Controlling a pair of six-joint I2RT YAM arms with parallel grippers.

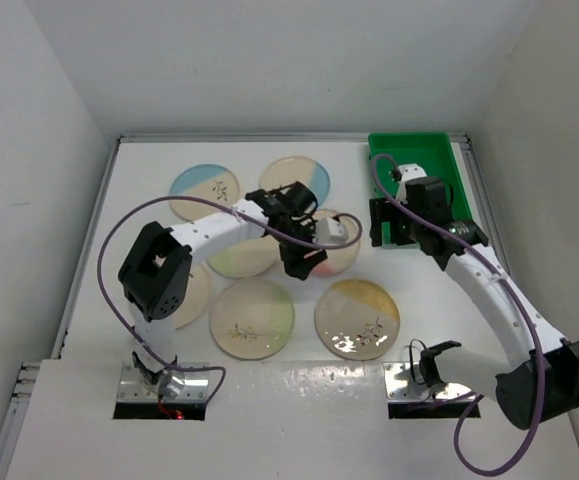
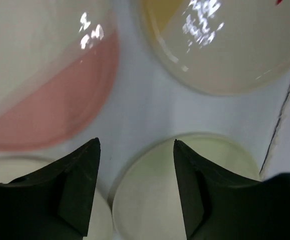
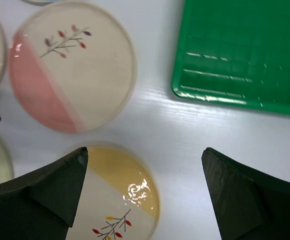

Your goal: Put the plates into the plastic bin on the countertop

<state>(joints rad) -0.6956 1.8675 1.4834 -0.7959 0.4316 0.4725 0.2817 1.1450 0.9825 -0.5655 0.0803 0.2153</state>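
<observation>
Plates (image 1: 254, 318) on countertop (image 1: 144, 165); left end effector (image 2: 136, 145) apart, right end effector (image 3: 145, 151) apart.

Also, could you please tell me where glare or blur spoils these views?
Left wrist: close and soft, with highlights on the pink plate and yellow plate. Right wrist: sharp; glare streaks the plastic bin. Top external: sharp, reflections on the near countertop.

Holding the left arm (image 1: 214, 228) bent high at the elbow and stretched rightward to mid-scene, left gripper (image 2: 135, 145) pointed down with jaws spread apart. Arching the right arm (image 1: 489, 290) far and leftward from the near right, right gripper (image 3: 145, 152) tilted down, jaws wide too.
</observation>
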